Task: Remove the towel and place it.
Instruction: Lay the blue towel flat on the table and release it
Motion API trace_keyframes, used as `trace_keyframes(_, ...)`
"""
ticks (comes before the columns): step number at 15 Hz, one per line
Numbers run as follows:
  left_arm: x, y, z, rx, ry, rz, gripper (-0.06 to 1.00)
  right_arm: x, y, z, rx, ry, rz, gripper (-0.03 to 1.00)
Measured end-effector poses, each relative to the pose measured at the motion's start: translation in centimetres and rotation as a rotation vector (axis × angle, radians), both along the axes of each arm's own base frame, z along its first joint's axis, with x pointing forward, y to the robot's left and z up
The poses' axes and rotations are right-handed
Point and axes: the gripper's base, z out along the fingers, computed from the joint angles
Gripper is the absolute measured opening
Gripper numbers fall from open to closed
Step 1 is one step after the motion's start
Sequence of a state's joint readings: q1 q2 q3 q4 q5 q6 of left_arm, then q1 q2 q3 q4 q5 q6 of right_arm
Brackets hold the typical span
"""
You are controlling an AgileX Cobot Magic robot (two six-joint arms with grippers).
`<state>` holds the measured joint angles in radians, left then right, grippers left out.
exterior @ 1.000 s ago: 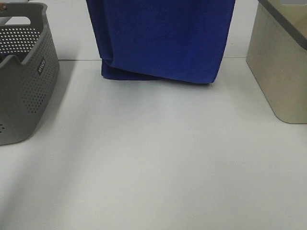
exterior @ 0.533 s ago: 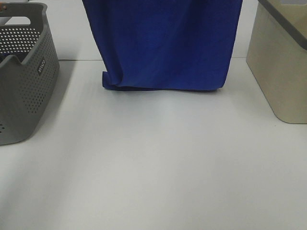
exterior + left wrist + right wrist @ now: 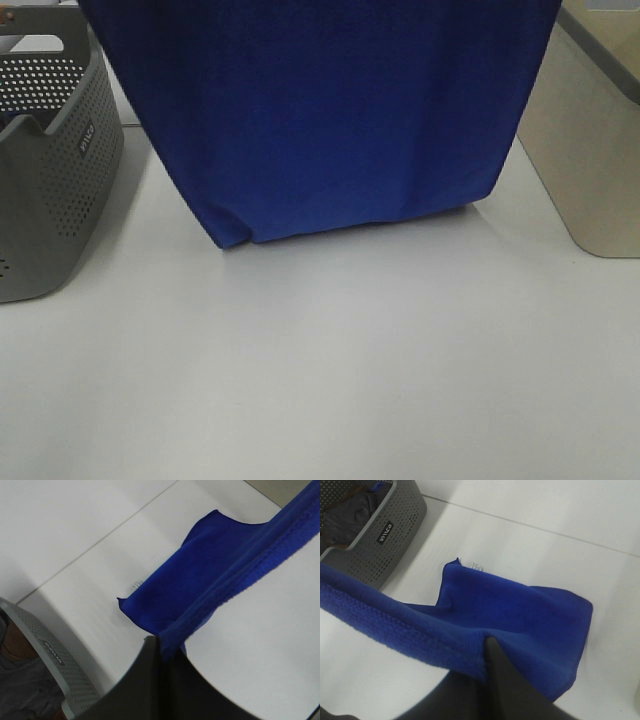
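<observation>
The royal-blue towel [image 3: 330,110] hangs spread wide in the exterior high view, its lower edge resting on the white table. Both grippers are above that view's top edge. In the left wrist view my left gripper [image 3: 162,647] is shut on one top corner of the towel [image 3: 200,575]. In the right wrist view my right gripper [image 3: 485,652] is shut on the other top edge of the towel [image 3: 515,610]. The towel's lower end lies mostly flat on the table, with a small whitish tag [image 3: 477,566] at one corner.
A grey perforated basket [image 3: 45,150] with dark clothes inside stands at the left; it also shows in the right wrist view [image 3: 375,525]. A beige bin [image 3: 590,140] stands at the right. The white table [image 3: 330,370] stretches in front of the towel.
The towel has come nearer the camera and spread wider; its lower edge has stayed in place on the table. Both grippers keep their hold.
</observation>
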<state>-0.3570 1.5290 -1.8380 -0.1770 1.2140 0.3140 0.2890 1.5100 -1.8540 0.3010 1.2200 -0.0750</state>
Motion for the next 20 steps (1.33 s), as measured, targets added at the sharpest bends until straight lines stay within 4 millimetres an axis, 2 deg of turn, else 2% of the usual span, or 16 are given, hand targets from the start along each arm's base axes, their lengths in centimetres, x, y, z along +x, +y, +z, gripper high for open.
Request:
trace_keyframes(3, -2.6, 0.7, -1.6, 0.000, 0.064, 0.000, 0.00, -1.9, -0.1, -2.2, 0.008, 0.091, 0.009, 0.02)
trace_keyframes(8, -5.6, 0.8, -4.6, -0.066, 0.200, -0.028, 0.00, -5.4, -1.0, -6.2, -0.006, 0.232, -0.005, 0.02)
trace_keyframes(12, -7.7, 0.8, -8.4, -0.101, 0.351, -0.042, 0.00, -7.9, -1.6, -9.9, -0.015, 0.347, -0.015, 0.02)
trace_keyframes(16, -10.0, -1.1, -13.1, -0.024, 0.514, -0.119, 0.00, -9.7, -2.3, -13.9, -0.059, 0.469, -0.023, 0.02)
trace_keyframes(20, -13.1, -2.8, -16.9, 0.045, 0.663, -0.185, 0.00, -12.1, -2.9, -18.4, -0.090, 0.619, -0.028, 0.02)
